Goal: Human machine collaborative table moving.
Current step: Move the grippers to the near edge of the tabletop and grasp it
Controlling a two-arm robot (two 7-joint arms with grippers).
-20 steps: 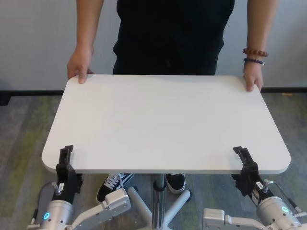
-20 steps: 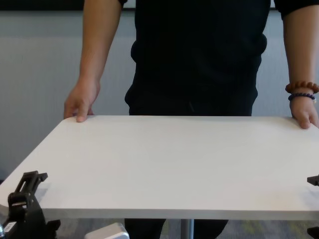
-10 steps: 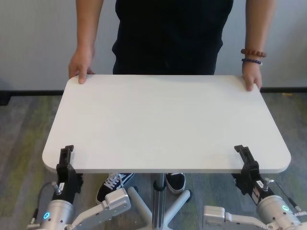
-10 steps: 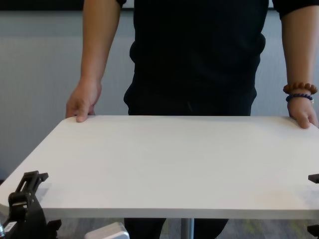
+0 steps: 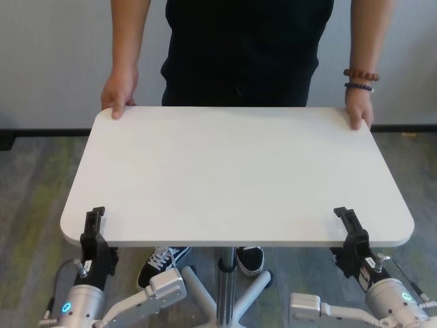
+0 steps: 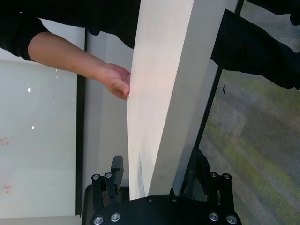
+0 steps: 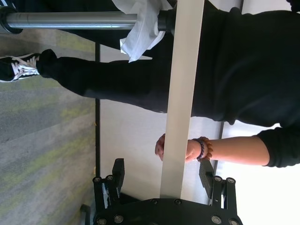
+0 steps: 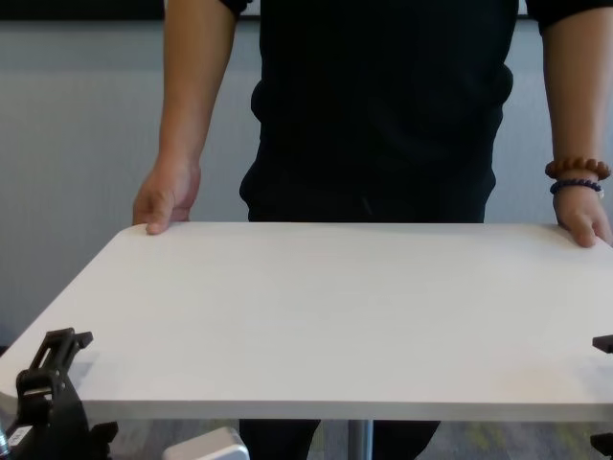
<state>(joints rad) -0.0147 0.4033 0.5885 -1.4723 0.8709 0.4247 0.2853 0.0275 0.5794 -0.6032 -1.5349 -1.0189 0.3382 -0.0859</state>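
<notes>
The white table [image 5: 232,171] stands between me and the human [image 5: 246,55], who wears a black shirt. Both of the human's hands [image 5: 119,92] rest on the far corners, and the one with bead bracelets [image 5: 362,74] is at the far right. My left gripper [image 5: 94,225] is open at the near left edge, with one finger above the top and one below. My right gripper [image 5: 348,229] stands open the same way at the near right edge. In the wrist views the table edge [image 6: 164,117] runs between the left fingers [image 6: 117,171], and the slab [image 7: 180,93] between the right fingers [image 7: 206,173] with gaps on both sides.
The table's slim metal pole [image 5: 227,287] and its spread base legs [image 5: 198,287] are under the near edge between my arms. The human's shoes [image 5: 160,263] stand beside the base. Grey-green carpet [image 5: 34,191] covers the floor and a pale wall is behind.
The human's hand at the far left corner has shifted slightly inward along the table. Both grippers and the table stay where they were.
</notes>
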